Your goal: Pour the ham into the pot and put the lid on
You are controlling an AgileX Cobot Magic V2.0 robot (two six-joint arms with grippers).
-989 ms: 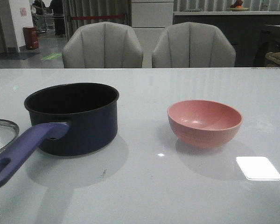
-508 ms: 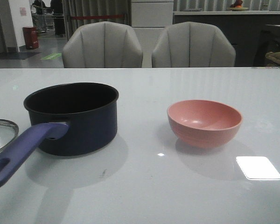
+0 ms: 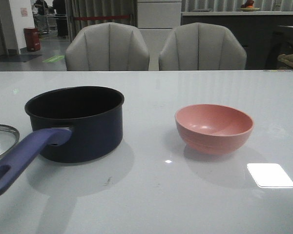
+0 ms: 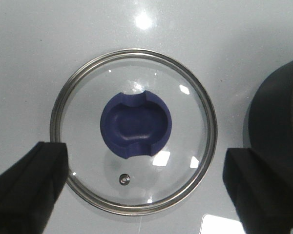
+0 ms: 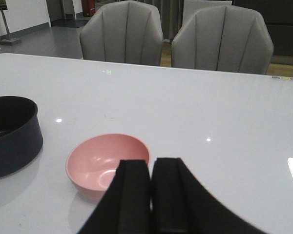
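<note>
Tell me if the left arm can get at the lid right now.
Probably yes. The left gripper hangs open directly above the lid, which lies flat on the table with its knob up and nothing covering it. The pot sits just beside, apart from the rim.

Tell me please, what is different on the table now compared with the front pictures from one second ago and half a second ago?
Nothing visibly changed. The pot, the pink bowl and the lid beside the pot's handle lie in the same places on the table, and no arm has entered the front view.
</note>
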